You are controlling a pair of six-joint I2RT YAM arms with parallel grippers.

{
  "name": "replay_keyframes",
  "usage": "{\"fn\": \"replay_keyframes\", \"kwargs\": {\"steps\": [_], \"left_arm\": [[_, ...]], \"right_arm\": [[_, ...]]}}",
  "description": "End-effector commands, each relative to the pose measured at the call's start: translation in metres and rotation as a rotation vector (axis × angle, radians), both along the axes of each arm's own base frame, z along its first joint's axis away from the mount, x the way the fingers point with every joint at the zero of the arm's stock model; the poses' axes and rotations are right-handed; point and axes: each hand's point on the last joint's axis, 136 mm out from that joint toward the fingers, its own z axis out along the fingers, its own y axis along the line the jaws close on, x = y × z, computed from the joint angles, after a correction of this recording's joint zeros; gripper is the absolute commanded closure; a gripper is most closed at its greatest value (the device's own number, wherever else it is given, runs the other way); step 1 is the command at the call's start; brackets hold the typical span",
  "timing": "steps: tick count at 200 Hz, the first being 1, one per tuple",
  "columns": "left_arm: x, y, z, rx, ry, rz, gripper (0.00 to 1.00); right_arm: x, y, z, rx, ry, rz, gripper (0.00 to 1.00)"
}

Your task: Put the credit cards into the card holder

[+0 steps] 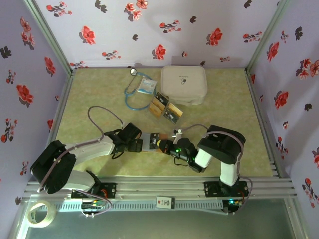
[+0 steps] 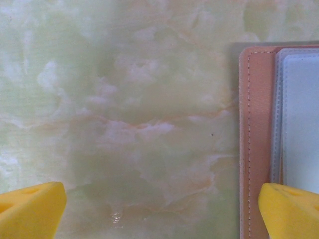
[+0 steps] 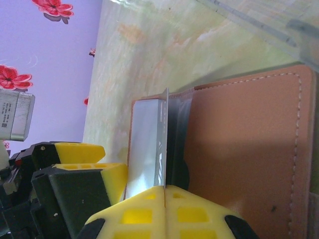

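The pinkish-brown card holder lies open on the table between my two grippers. My right gripper is shut on a thin dark credit card, seen edge-on, standing upright against the holder's greyish clear pocket; the holder's brown leaf lies to its right. My left gripper is open wide over bare table. Its right fingertip is over the holder's left edge; I cannot tell whether it touches. Several black and gold credit cards lie in a loose group farther back.
A large white rounded case stands at the back, right of centre. A blue stethoscope and a white-blue packet lie to its left. Floral walls close three sides. A tape roll sits beyond the front rail.
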Motion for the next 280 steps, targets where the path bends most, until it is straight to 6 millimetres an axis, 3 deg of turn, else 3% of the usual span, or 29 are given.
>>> {"fn": "replay_keyframes", "kwargs": {"steps": [1,168,280], "left_arm": [[0.003,0.001,0.005,0.014,-0.024,-0.003,0.00],[0.003,0.002,0.004,0.013,-0.023,-0.004,0.00],[0.003,0.002,0.004,0.014,-0.023,-0.004,0.00]], "right_arm": [[-0.004,-0.008,-0.010,-0.023,0.019,-0.028,1.00],[-0.011,-0.027,-0.033,-0.101,0.089,-0.112,1.00],[-0.012,-0.019,-0.033,-0.132,0.114,-0.092,1.00]]}}
